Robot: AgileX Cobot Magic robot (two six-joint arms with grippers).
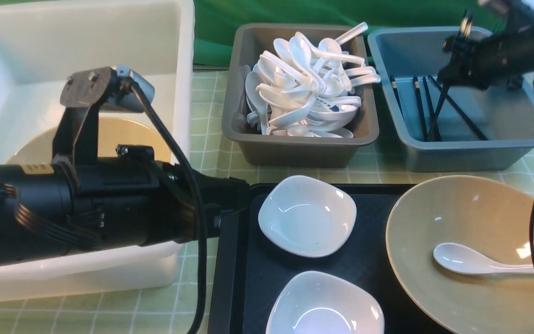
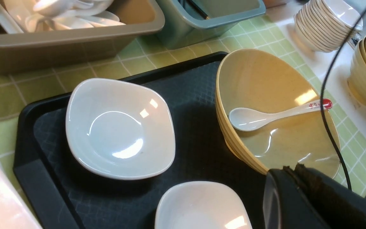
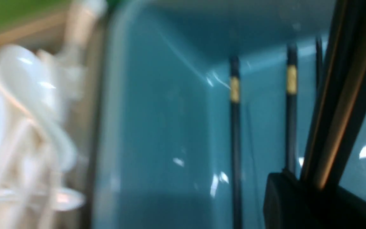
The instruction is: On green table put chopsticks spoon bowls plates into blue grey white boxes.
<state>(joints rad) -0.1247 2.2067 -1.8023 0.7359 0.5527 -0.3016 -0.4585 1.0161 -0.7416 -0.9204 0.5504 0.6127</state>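
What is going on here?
The robot sorts tableware. Its right gripper is over the blue box, a chopstick slanting from it to the box floor; gripped or not, I cannot tell. The left gripper, shut and empty, is near the black tray with two white dishes. A spoon lies in the yellow bowl.

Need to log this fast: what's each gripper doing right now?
Left gripper: closed, empty.
Right gripper: chopsticks at its jaws over the blue box; gripped or loose cannot be told.

The left arm [image 1: 63,213] is a black cylinder with a yellow label [image 1: 35,169], a screwed grey bracket [image 1: 86,88], a silver camera [image 1: 135,93] and a thick black cable [image 1: 193,195]. The left gripper [image 2: 292,170] is black too.
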